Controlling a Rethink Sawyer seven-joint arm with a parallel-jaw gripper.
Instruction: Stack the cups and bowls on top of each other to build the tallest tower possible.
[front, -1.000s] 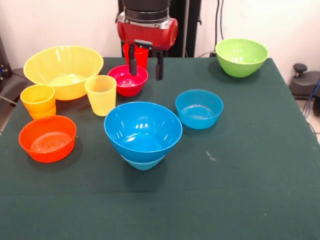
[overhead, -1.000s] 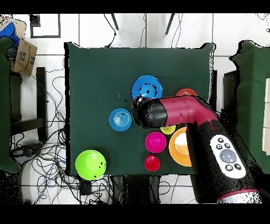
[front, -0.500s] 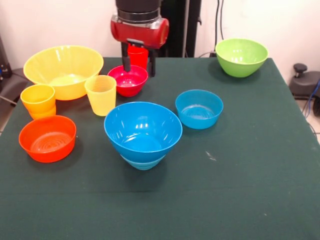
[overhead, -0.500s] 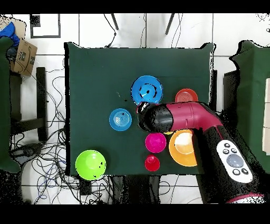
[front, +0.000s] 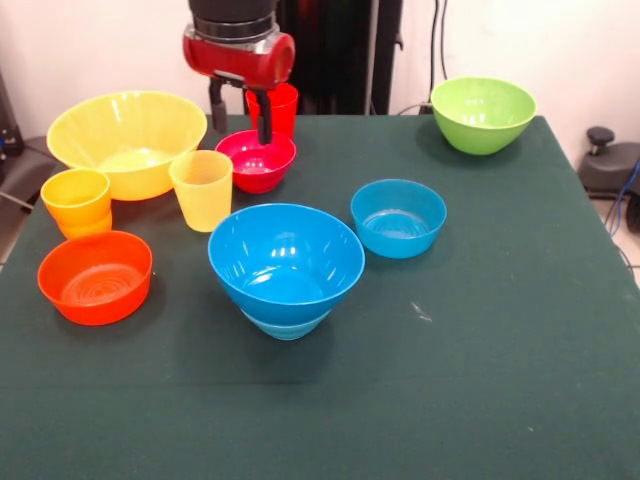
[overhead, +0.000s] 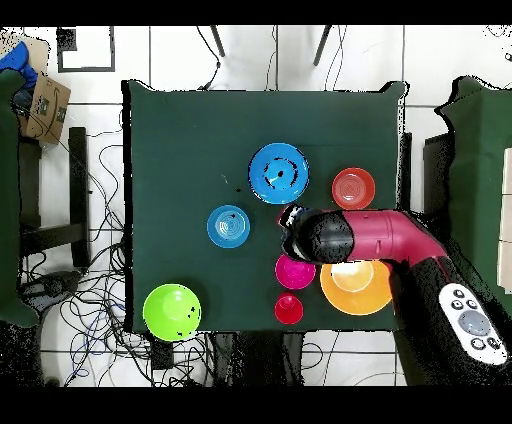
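Observation:
My gripper (front: 240, 113) hangs open and empty above the middle of the table, between the large blue bowl and the magenta bowl (front: 256, 160). The red cup (front: 279, 106) stands just behind it. The large yellow-orange bowl (front: 127, 140) is to its left, the yellow cup (front: 202, 190) in front. The orange-yellow cup (front: 77, 202) and shallow orange bowl (front: 95, 277) stand at the left. The large blue bowl (front: 286, 260) sits on a small light-blue bowl (front: 287, 325) mid-table. In the overhead view my arm (overhead: 380, 235) hides the yellow cups.
A small blue bowl (front: 398, 217) stands right of centre and the lime green bowl (front: 483, 114) at the far right corner. Overhead they show as the small blue bowl (overhead: 229, 226) and the green bowl (overhead: 172, 311). Cables lie on the floor beside the table.
My gripper has moved left in the front view, towards the large yellow-orange bowl, and stayed open. No cup or bowl has moved.

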